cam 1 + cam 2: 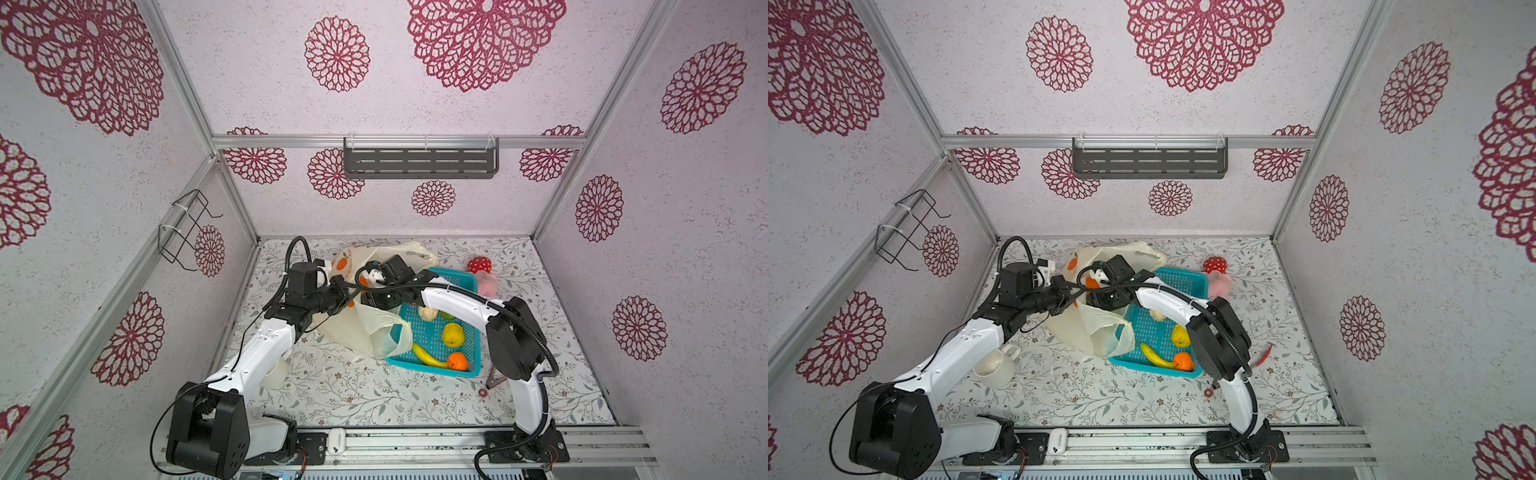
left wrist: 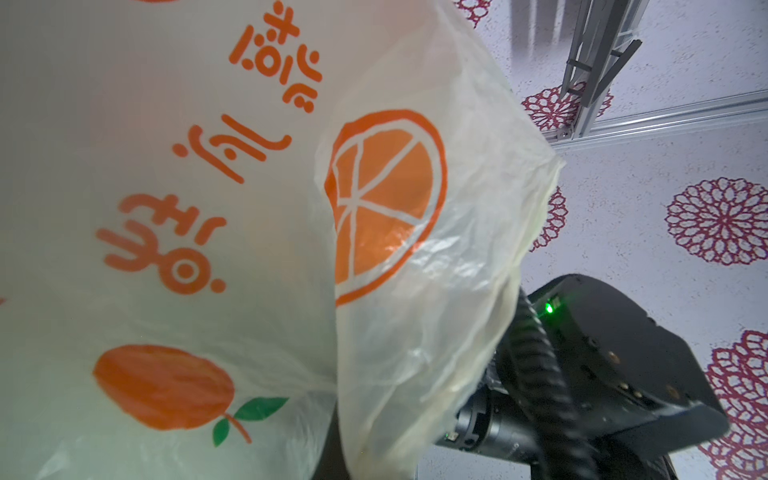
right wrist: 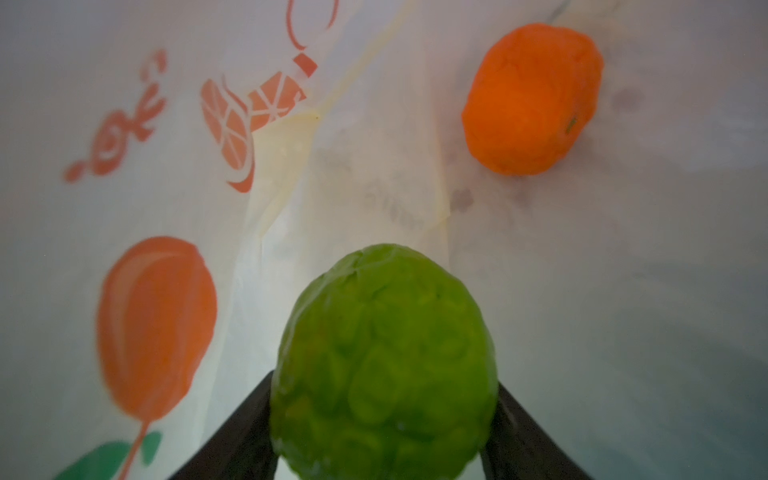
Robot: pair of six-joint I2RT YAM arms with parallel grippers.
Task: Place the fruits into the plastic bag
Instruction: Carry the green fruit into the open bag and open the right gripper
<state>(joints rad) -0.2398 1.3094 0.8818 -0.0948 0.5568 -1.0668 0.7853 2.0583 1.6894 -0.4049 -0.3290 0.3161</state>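
The plastic bag (image 1: 357,328) lies open beside the teal basket. My left gripper (image 1: 348,296) is shut on its rim and holds the mouth up; in the left wrist view the bag's printed film (image 2: 208,208) hides the jaws. My right gripper (image 3: 384,380) reaches inside the bag, with a dark finger against each side of a bumpy green fruit (image 3: 384,357). An orange (image 3: 534,99) rests deeper in the bag. In the basket lie a beige round fruit (image 1: 428,312), a green one (image 1: 448,316), a lemon (image 1: 453,334), a banana (image 1: 428,356) and an orange (image 1: 458,361).
The teal mesh basket (image 1: 457,276) stands right of the bag, under my right arm. A red white-dotted plush (image 1: 479,264) and a pink fluffy toy (image 1: 487,282) sit behind it. A white cup (image 1: 995,368) stands under my left arm. A red-handled tool (image 1: 1264,356) lies at the right.
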